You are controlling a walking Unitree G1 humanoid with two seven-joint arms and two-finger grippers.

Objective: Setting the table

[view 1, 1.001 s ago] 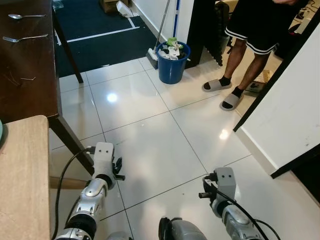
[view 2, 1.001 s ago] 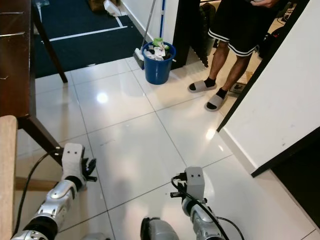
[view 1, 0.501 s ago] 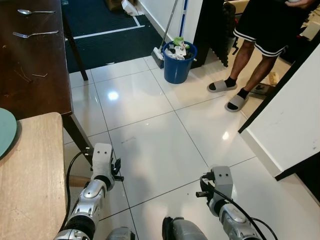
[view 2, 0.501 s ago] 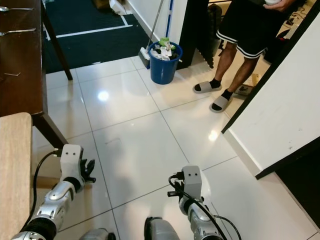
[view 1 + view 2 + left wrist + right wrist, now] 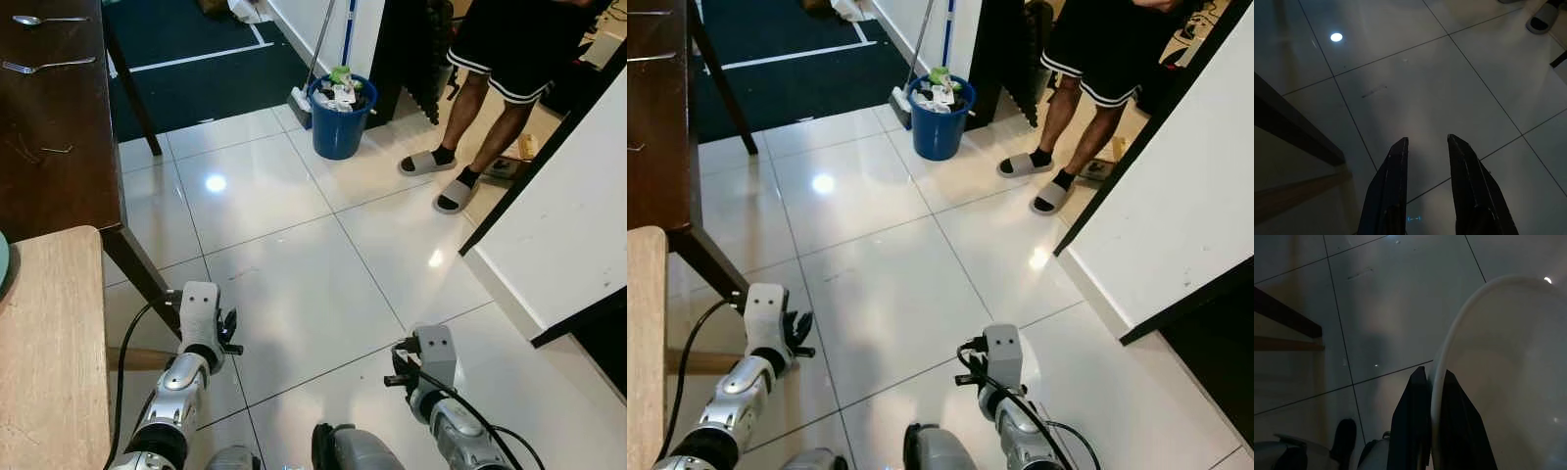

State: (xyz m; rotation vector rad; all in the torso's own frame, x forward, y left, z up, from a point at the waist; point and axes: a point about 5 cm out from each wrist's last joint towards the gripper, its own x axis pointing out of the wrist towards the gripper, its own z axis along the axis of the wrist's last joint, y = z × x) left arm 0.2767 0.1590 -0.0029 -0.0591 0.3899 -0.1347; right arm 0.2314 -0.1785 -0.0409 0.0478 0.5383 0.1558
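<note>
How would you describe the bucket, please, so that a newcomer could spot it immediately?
Look across the white tiled floor to the wall beyond. The bucket stands there beside a broom; it is the one round blue container, stuffed with rubbish.

Both head eyes look steeply down at the tiled floor (image 5: 294,284); each wrist camera faces it closely too.

Both arms low — left end effector (image 5: 1427,142) agape
</note>
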